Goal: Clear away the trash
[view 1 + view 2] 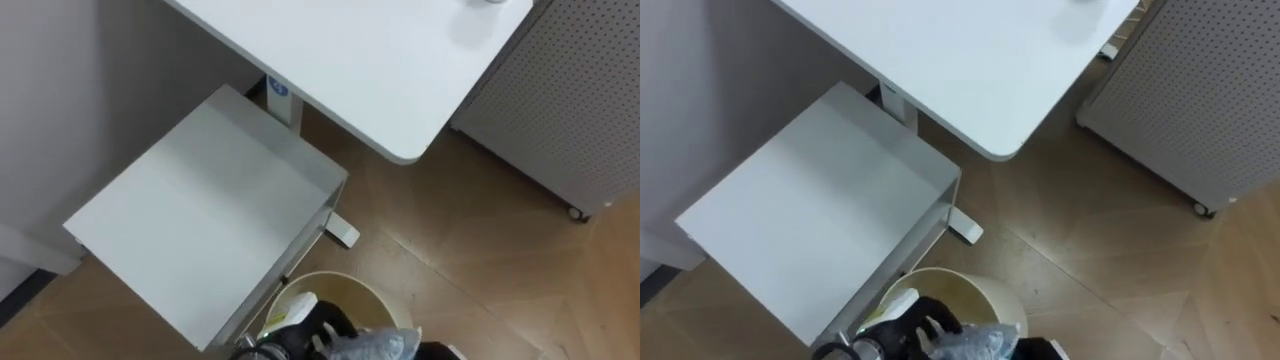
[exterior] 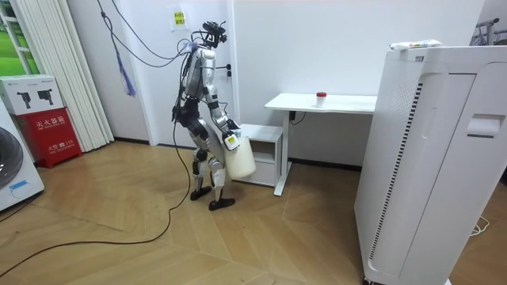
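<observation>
One crumpled wad (image 1: pixel 372 345) of clear, silvery plastic sits at the mouth of one cream bin (image 1: pixel 345 282), touching the dark left hand (image 1: pixel 312 328). I cannot tell whether that hand grips it. In the room view the right hand (image 2: pixel 230 142) holds the bin by its rim. Beyond stand one low white cabinet (image 1: pixel 200 210), one white desk (image 1: pixel 380 60) and one perforated white unit (image 1: pixel 570 100).

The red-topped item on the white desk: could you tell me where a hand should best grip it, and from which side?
The red-topped item stands upright and alone on the white desk, with the wall behind it. So it is probably best gripped round its sides, coming from the desk's open front edge. It is too small to judge its shape further.
</observation>
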Tool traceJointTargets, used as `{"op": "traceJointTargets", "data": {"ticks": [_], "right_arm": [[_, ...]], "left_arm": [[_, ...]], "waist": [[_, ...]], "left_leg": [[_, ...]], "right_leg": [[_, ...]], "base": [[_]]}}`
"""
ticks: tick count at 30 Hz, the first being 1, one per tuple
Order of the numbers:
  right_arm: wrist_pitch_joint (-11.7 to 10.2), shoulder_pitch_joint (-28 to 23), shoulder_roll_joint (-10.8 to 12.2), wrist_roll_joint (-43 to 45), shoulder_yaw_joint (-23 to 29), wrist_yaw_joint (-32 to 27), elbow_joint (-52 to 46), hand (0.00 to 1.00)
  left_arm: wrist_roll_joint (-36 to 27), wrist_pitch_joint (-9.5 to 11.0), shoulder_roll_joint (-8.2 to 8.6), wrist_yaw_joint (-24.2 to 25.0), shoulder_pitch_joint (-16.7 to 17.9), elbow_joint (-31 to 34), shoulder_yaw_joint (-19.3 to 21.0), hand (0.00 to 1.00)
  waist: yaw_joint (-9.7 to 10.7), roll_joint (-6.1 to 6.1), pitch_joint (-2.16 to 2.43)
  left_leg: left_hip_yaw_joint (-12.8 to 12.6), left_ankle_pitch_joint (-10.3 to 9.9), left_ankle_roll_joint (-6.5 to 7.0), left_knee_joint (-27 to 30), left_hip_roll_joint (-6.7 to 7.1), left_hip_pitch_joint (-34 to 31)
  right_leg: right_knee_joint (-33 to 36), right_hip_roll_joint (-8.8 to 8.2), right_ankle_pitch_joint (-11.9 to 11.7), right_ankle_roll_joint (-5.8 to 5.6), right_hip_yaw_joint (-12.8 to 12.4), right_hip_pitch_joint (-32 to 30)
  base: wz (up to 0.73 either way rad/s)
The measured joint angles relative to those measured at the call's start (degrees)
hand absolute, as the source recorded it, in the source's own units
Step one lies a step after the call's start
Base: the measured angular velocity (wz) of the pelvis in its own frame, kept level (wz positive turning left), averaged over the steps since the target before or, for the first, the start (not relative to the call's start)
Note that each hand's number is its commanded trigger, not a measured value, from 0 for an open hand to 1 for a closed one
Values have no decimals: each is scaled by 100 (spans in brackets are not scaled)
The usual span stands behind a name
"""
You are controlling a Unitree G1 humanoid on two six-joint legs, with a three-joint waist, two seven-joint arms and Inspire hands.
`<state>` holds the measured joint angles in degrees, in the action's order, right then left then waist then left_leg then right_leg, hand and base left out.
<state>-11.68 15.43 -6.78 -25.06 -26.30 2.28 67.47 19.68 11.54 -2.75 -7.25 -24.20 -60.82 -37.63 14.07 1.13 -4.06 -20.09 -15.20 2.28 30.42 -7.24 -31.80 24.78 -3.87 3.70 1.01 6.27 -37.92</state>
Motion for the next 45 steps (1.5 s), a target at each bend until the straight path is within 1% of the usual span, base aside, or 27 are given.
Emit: {"op": "traceJointTargets", "data": {"ticks": [7,10,13,15,16,17,19,20,21,22,23,24,25,26,28,29,30,32,33,37,38,39,40,41,43,44,45], "right_arm": [[-10,-63,-19,30,69,69,29,100],[0,-82,-38,-49,73,163,140,100],[35,-113,-57,-38,101,174,171,100],[54,-177,-82,-50,208,243,197,100],[53,-215,-92,-62,249,265,194,100],[53,-292,-121,-87,299,276,194,100],[51,-368,-178,-48,348,272,187,100],[52,-427,-188,37,412,284,201,100],[54,-465,-200,120,476,306,241,100],[54,-480,-213,159,529,333,243,100],[54,-487,-246,187,548,385,226,100],[54,-481,-285,242,579,410,188,100],[53,-504,-307,303,643,421,164,100],[53,-588,-334,390,790,424,149,100],[57,-767,-362,416,1038,409,145,100],[65,-871,-379,426,1205,398,117,100],[64,-941,-422,430,1269,362,95,100],[64,-1032,-461,397,1423,328,92,100],[62,-1095,-464,375,1477,282,81,100],[59,-1343,-461,103,1547,278,87,100],[60,-1392,-447,136,1667,329,88,100],[61,-1430,-439,162,1716,382,79,100],[65,-1452,-437,171,1728,396,79,100],[91,-1475,-434,201,1748,403,82,100],[125,-1473,-430,250,1747,421,91,100],[126,-1451,-423,306,1742,457,91,100],[127,-1451,-404,328,1741,508,90,100]], "left_arm": [[185,0,-34,154,11,-25,-37,0],[186,2,-120,175,12,-86,-30,0],[254,2,-262,177,52,-155,-30,0],[256,2,-329,169,180,-150,43,0],[256,2,-333,169,215,-141,45,0],[273,-2,-328,168,304,-71,55,0],[361,-1,-328,167,437,93,129,0],[472,-1,-371,167,533,245,256,0],[622,3,-378,154,677,442,467,0],[650,1,-397,148,760,548,575,0],[681,5,-502,115,964,855,747,0],[690,15,-606,75,1110,1117,847,0],[702,20,-657,51,1166,1239,874,0],[751,38,-731,42,1268,1511,971,0],[754,132,-778,-6,1335,1778,1060,0],[762,140,-843,-14,1456,2101,1096,0],[801,193,-957,-47,1594,2533,1100,0],[806,331,-1021,-167,1740,2929,1140,0],[804,414,-1019,-231,1854,3073,1221,0],[798,462,-1055,-256,2054,3274,1310,0],[810,461,-1122,-254,2127,3428,1394,0],[807,463,-1178,-262,2217,3682,1566,0],[805,463,-1190,-275,2244,3783,1661,0],[799,463,-1196,-351,2259,3945,1821,0],[803,469,-1219,-419,2284,4182,2065,0],[800,523,-1217,-531,2370,4319,2255,0],[797,563,-1216,-618,2430,4367,2406,0]], "waist": [[-25,-52,41],[-33,-68,50],[-47,-94,54],[-65,-123,60],[-87,-136,69],[-160,-174,94],[-299,-216,115],[-434,-217,116],[-585,-208,118],[-644,-208,118],[-682,-210,126],[-677,-205,130],[-664,-202,138],[-639,-206,148],[-634,-193,188],[-633,-195,274],[-630,-191,299],[-642,-190,316],[-642,-187,341],[-664,-160,381],[-660,-142,390],[-700,-109,390],[-739,-96,394],[-822,-76,394],[-951,-68,392],[-1005,-67,387],[-1015,-61,390]], "left_leg": [[-6,5,2,-66,-3,88],[-13,7,-5,-127,-5,281],[-28,10,-10,-244,-1,507],[-34,12,-18,-311,12,731],[-40,9,-23,-327,16,789],[-50,-6,-40,-348,18,890],[-60,-29,-68,-359,13,1032],[-58,-59,-92,-371,18,1140],[-43,-99,-125,-386,65,1279],[16,-107,-138,-418,94,1363],[180,-122,-158,-498,171,1506],[373,-121,-159,-617,268,1645],[437,-121,-158,-690,307,1704],[451,-121,-159,-763,315,1821],[443,-118,-164,-856,339,2011],[447,-111,-167,-953,357,2119],[451,-105,-166,-1048,375,2263],[445,-101,-161,-1213,404,2532],[418,-101,-160,-1324,411,2702],[293,-101,-161,-1561,402,3116],[275,-106,-159,-1590,406,3171],[199,-111,-158,-1594,408,3206],[140,-111,-158,-1595,408,3234],[24,-111,-158,-1599,416,3326],[-143,-111,-158,-1624,435,3513],[-177,-111,-158,-1690,453,3649],[-167,-113,-155,-1761,476,3762]], "right_leg": [[-1,32,-25,24,-9,82],[-65,51,-27,23,-13,272],[-163,55,-32,14,-10,497],[-235,55,-30,-5,-3,709],[-237,57,-24,-11,-2,752],[-247,73,-5,-14,-3,831],[-293,120,3,-11,-43,928],[-309,177,8,-10,-161,991],[-291,245,8,-10,-327,1037],[-282,274,8,-10,-412,1067],[-271,317,8,-12,-589,1121],[-273,320,8,-15,-691,1186],[-275,331,9,-21,-733,1219],[-303,355,9,-28,-763,1320],[-331,404,16,-41,-795,1474],[-398,411,18,-46,-800,1559],[-451,429,13,-48,-836,1675],[-537,466,11,-70,-925,1888],[-620,494,9,-87,-968,2023],[-801,567,-7,-108,-1056,2345],[-811,585,-8,-111,-1062,2363],[-811,599,-10,-111,-1070,2354],[-810,605,-13,-111,-1074,2355],[-807,610,-28,-100,-1022,2376],[-804,591,-72,-33,-745,2430],[-824,575,-120,44,-453,2471],[-884,568,-161,104,-246,2537]], "base": [[0],[0],[0],[0],[-4],[-12],[-22],[-55],[-66],[-78],[-69],[-60],[-39],[-17],[-9],[-15],[-17],[-23],[-25],[-22],[-31],[-40],[-58],[-75],[-92],[-100],[-93]]}}
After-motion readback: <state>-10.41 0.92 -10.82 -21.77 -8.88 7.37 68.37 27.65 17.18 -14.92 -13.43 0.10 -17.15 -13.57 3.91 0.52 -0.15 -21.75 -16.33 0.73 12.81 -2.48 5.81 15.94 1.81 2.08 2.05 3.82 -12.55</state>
